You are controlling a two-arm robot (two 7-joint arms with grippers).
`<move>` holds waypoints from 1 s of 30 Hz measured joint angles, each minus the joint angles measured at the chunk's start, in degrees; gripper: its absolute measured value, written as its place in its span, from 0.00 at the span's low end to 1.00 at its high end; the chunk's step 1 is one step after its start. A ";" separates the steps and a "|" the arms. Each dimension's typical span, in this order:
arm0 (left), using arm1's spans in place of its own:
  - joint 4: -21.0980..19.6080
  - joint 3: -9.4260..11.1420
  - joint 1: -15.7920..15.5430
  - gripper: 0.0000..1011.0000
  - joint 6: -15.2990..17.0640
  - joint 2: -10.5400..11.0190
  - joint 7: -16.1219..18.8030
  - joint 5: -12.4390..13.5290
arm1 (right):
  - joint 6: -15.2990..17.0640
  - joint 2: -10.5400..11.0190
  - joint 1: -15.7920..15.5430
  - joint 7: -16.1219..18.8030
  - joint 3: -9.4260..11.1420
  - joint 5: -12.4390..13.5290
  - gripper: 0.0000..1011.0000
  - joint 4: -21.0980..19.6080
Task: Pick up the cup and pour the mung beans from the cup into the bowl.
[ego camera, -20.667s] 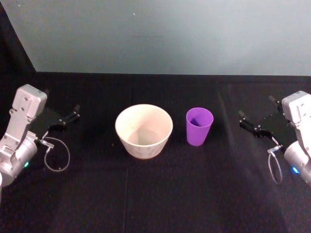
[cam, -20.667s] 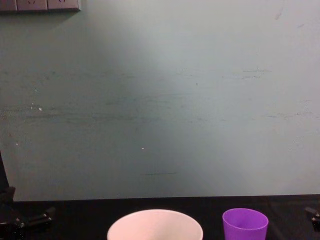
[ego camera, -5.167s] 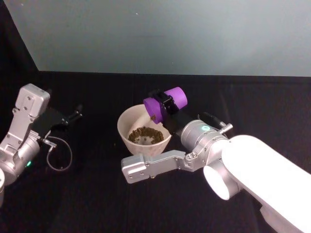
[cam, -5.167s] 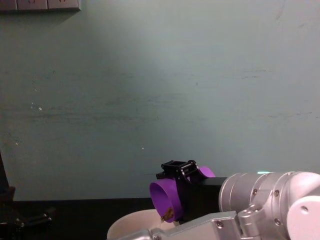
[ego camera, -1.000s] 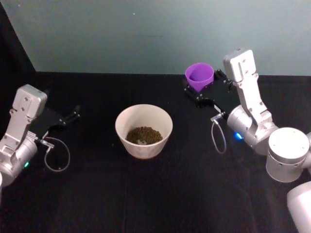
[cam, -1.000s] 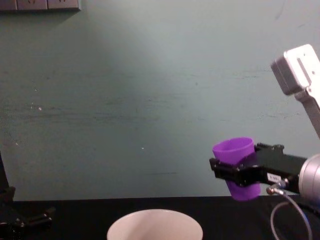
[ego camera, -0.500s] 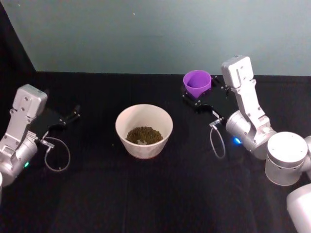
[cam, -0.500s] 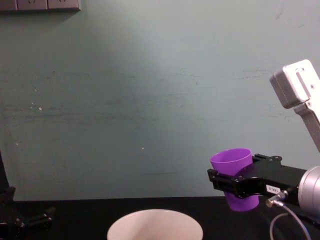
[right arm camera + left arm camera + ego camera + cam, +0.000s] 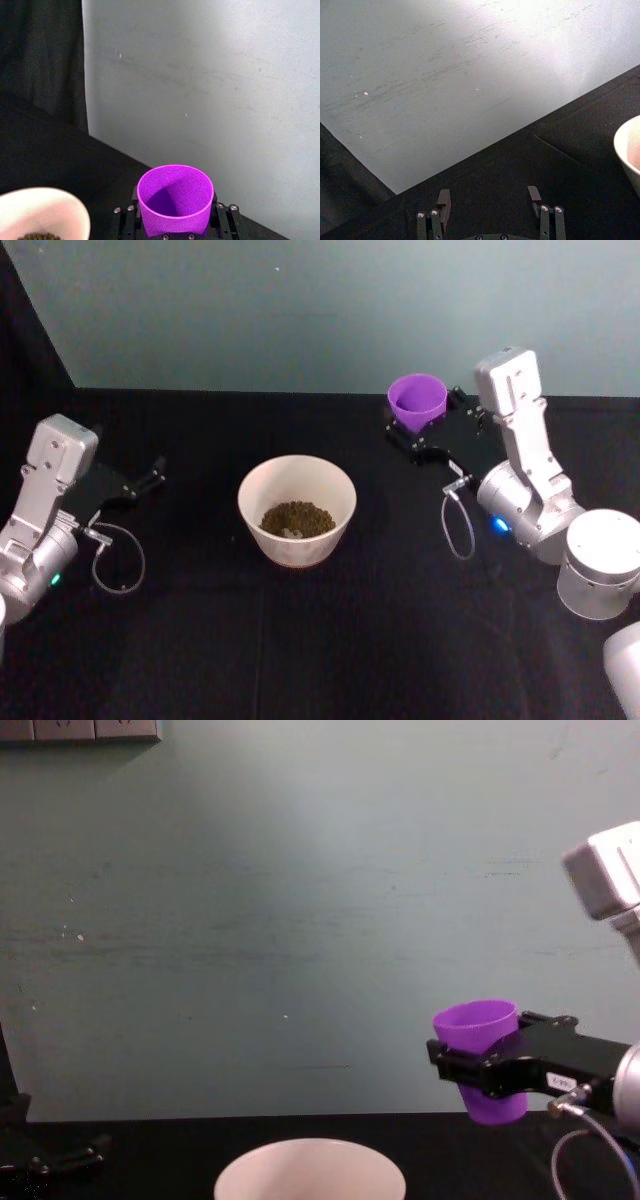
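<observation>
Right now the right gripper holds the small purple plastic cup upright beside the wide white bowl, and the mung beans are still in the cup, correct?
Not quite. The mung beans lie in the wide white bowl, as the head view shows; the small purple plastic cup in the right gripper looks empty.

Purple cup (image 9: 417, 400) upright, airborne; mung beans (image 9: 297, 518) in white bowl (image 9: 258, 511).
</observation>
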 joint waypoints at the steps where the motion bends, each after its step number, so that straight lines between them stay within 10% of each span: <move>1: 0.00 0.00 0.00 0.99 0.00 0.00 0.00 0.00 | -0.69 0.07 -0.05 0.20 0.17 0.54 0.73 0.16; 30: 0.00 0.00 0.00 0.99 -0.01 0.00 0.00 0.00 | -11.73 0.59 3.73 10.39 -0.20 15.82 0.73 19.65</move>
